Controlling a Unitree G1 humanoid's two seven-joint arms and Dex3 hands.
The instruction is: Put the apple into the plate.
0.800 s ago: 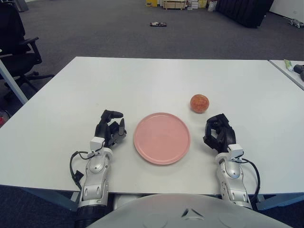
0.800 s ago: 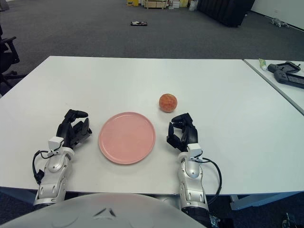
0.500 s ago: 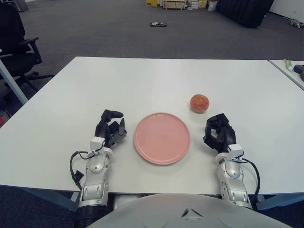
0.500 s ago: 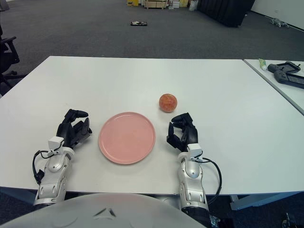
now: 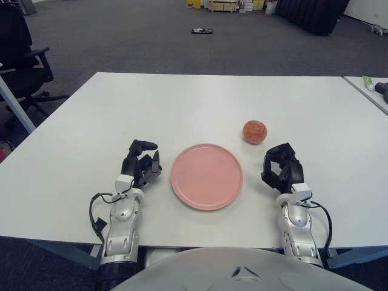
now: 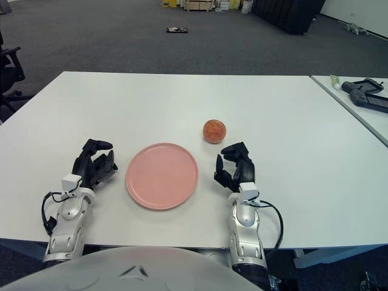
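A red-orange apple sits on the white table, just beyond and right of the pink plate, which holds nothing. My right hand is on the plate's right side, a short way nearer me than the apple and not touching it; its fingers are curled with nothing in them. My left hand shows to the left of the plate, fingers curled and holding nothing.
A second table stands at the right with dark devices and a small tube on it. A black office chair is at the far left. The white table stretches well beyond the plate.
My right hand has shifted slightly forward and to the right. The apple, plate and left hand have not moved.
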